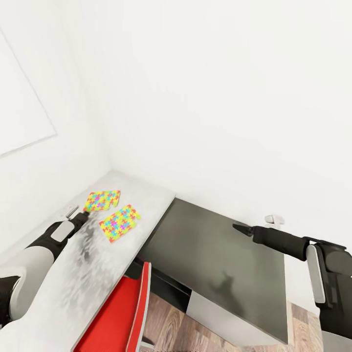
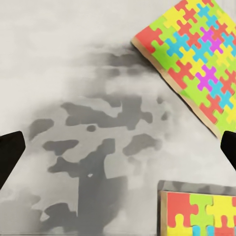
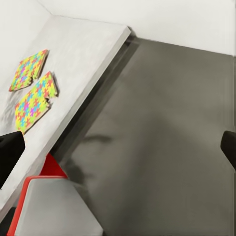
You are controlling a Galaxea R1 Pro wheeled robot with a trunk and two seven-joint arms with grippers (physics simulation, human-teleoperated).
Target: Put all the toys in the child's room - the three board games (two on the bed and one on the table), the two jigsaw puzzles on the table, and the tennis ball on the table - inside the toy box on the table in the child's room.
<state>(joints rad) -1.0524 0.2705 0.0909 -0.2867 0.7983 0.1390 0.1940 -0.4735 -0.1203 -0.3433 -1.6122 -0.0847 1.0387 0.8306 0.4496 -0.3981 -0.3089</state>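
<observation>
Near the tabletop's [image 1: 58, 288] far corner, both jigsaw puzzles [image 1: 120, 223] lay flat, side by side, easy to reach for the left gripper [image 1: 74, 214], whose fingers [image 2: 10, 152] were spread apart with nothing held.

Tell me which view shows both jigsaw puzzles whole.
The head view: both jigsaw puzzles lie complete on the table, beside the left gripper. The right wrist view also has them whole but oblique. The left wrist view crops each at its frame edges.

No readable text, labels, brands, numbers or signs anywhere. Two thin flat squares of bright interlocking jigsaw pieces [image 1: 101, 200] [image 1: 120, 222] on pale grey tabletop [image 1: 73, 278]: colour pattern only, no lettering. Dark-topped lower cabinet [image 1: 215, 264] unmarked.
</observation>
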